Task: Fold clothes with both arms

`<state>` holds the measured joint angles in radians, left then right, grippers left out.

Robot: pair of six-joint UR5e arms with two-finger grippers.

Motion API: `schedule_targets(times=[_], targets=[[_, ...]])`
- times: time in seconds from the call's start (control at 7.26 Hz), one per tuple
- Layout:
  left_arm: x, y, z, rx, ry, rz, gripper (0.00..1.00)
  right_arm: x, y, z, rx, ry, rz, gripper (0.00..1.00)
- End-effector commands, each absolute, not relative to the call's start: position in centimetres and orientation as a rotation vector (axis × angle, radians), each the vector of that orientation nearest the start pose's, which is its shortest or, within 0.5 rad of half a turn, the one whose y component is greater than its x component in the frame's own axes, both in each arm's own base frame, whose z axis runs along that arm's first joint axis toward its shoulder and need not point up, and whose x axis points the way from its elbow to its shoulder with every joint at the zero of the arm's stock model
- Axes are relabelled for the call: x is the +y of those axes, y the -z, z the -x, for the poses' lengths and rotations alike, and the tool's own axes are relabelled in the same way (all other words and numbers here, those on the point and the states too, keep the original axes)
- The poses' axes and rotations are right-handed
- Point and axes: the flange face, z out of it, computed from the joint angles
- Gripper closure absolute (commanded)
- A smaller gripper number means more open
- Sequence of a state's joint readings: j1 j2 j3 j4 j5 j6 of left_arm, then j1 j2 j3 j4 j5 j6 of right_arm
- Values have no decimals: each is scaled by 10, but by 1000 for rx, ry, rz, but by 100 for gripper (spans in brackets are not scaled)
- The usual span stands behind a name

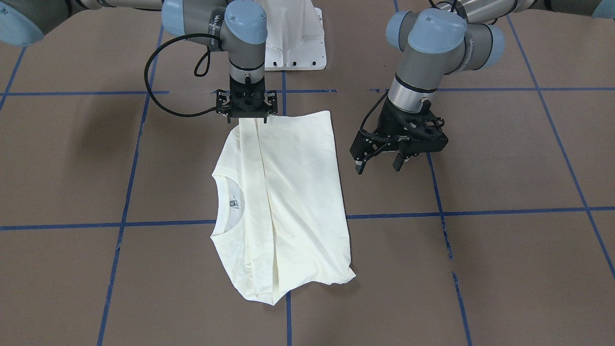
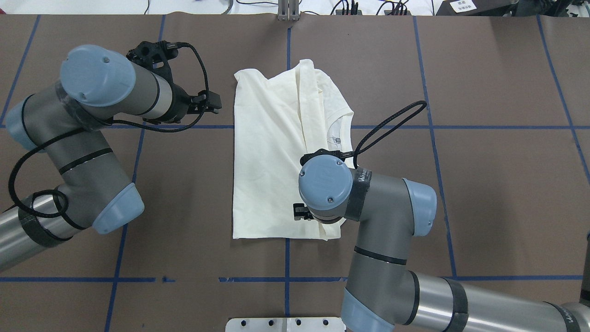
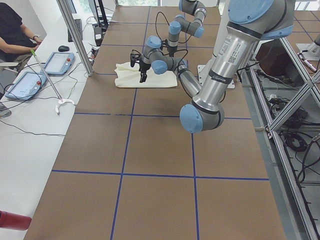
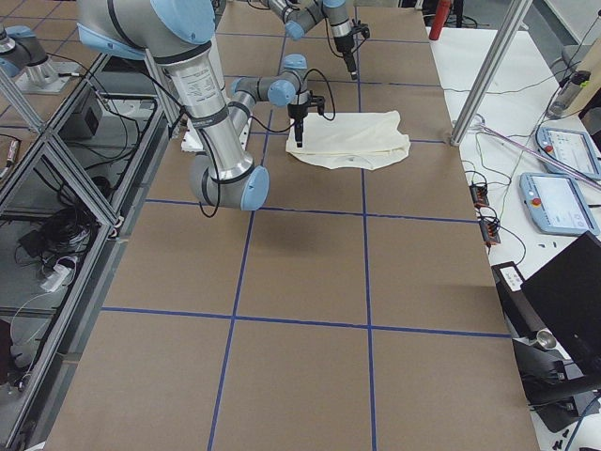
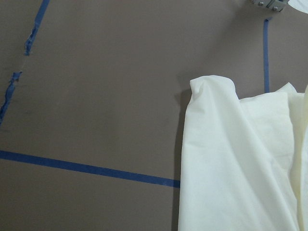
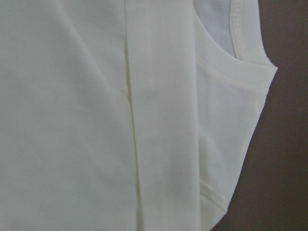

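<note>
One cream shirt (image 1: 298,192) — brown, perhaps papered, blue-taped table (image 1: 509,154).

Brown table (image 1: 504,269) with blue tape grid (image 1: 480,212), 1 folded cream T-shirt (image 1: 298,202).

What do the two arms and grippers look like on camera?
Left arm and right arm: grey metallic tubes, light blue joint caps, black bands, white lettering near the wrist. Left gripper and right gripper: black, two-fingered, with perforated bodies. A black cable loops beside each wrist.
</note>
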<state>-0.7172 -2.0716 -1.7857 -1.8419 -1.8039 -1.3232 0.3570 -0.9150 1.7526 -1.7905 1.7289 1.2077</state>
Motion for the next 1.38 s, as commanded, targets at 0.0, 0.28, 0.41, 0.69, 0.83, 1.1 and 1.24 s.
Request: schedule_targets(times=[0.0, 0.28, 0.41, 0.69, 0.83, 1.1, 1.24], targets=[[-498, -251, -411, 972, 310, -258, 0, -341, -241, 596, -585, 80, -58, 0], [-496, -254, -417, 971, 308, -251, 0, -344, -246, 599, -554, 108, -56, 0], [-496, -254, -417, 973, 309, -251, 0, -344, -249, 599, -536, 108, -48, 0], [-495, -254, -418, 973, 307, -250, 0, -343, -254, 598, -511, 121, -42, 0], [-495, -254, -418, 974, 306, -250, 0, -343, -254, 598, -508, 124, -42, 0], [-494, -254, -419, 976, 304, -250, 0, -344, -262, 600, -490, 130, -39, 0], [-492, -254, -421, 976, 300, -248, 0, -345, -265, 598, -487, 131, -39, 0]])
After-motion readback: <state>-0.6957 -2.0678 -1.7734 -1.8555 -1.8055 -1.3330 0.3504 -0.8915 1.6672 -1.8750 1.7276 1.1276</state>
